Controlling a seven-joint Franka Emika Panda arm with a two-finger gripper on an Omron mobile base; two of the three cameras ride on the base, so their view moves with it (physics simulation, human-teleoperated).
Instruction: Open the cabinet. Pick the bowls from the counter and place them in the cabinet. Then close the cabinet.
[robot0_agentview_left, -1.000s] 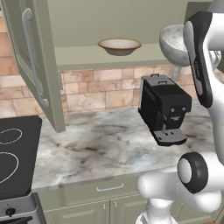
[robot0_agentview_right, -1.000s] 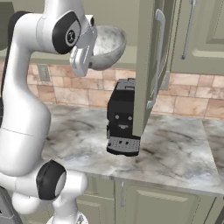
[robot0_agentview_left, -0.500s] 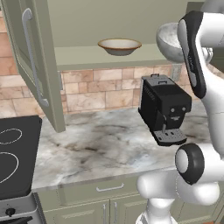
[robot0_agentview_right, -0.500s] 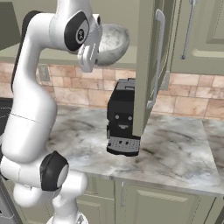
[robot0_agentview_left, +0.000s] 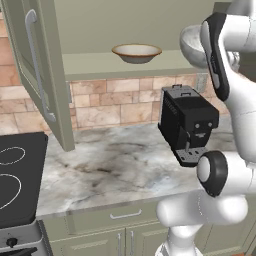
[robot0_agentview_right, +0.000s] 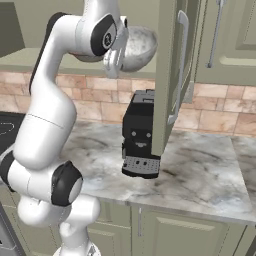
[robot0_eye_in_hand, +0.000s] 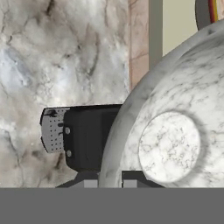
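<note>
Cabinet (robot0_agentview_left: 35, 75) stands open above the bench (robot0_agentview_left: 110, 170). One bowl (robot0_agentview_left: 136, 52) sits on the cabinet shelf (robot0_agentview_left: 100, 67). Second bowl (robot0_agentview_right: 135, 47) is held aloft right of it, above the coffee machine (robot0_agentview_left: 187, 122). Stovetop (robot0_agentview_left: 15, 175) lies left.

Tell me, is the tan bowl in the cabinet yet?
Yes. The tan bowl sits upright on the cabinet shelf, door swung open.

Open wall cabinet (robot0_agentview_left: 125, 30): its pale shelf (robot0_agentview_left: 95, 62) holds a tan bowl (robot0_agentview_left: 136, 52) mid-shelf, with bare room either side. Its doors (robot0_agentview_left: 37, 70) swing out left and right. Below, a black coffee machine (robot0_agentview_left: 187, 122) blocks the counter's (robot0_agentview_left: 100, 170) right, far part.
</note>
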